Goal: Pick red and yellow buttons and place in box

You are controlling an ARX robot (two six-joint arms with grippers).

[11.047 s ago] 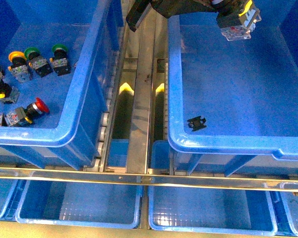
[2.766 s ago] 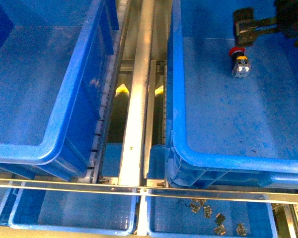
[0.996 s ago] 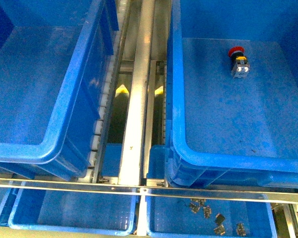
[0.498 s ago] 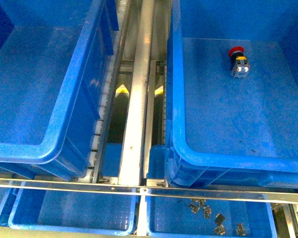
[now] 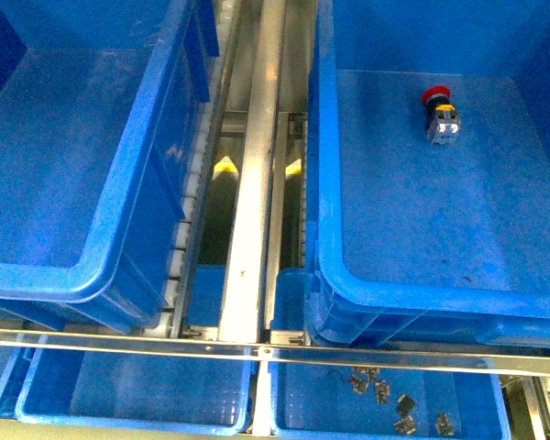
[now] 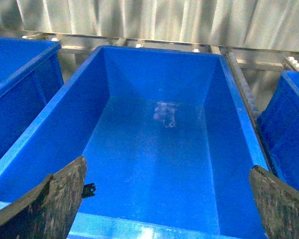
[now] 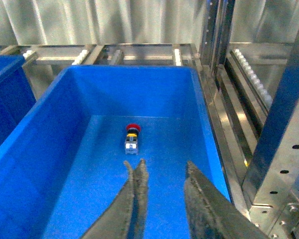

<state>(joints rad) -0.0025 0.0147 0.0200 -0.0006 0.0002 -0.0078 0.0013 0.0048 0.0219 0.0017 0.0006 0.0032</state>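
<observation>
The box (image 5: 422,301) fills the right half of the front view, and the equally large left bin (image 5: 73,275) beside it shows only bare floor, with the metal rail (image 5: 247,229) running from 12 to 6 o'clock between them. Neither arm appears in the front view. My left hand (image 6: 167,167) hangs over an empty bin with its fingers spread wide and nothing between them. My right hand (image 7: 162,164) is also parted and empty, looking down into the box. The red button (image 5: 438,112) lies on the box floor at about 2 o'clock in the front view, near the far wall and clear of both side walls. It rests on its side, long axis close to the 12-to-6 line, the red cap toward 12 and the grey contact block toward 6. That one is placed, I judge, and I see no other red or yellow cap, so the step in hand is to find the next. To do it well I would keep the fingers wide, come straight down and close across a button's narrow body, not along its length. A few small metal clips (image 5: 385,394) lie in the shallow tray (image 5: 302,408) at 5 o'clock.
</observation>
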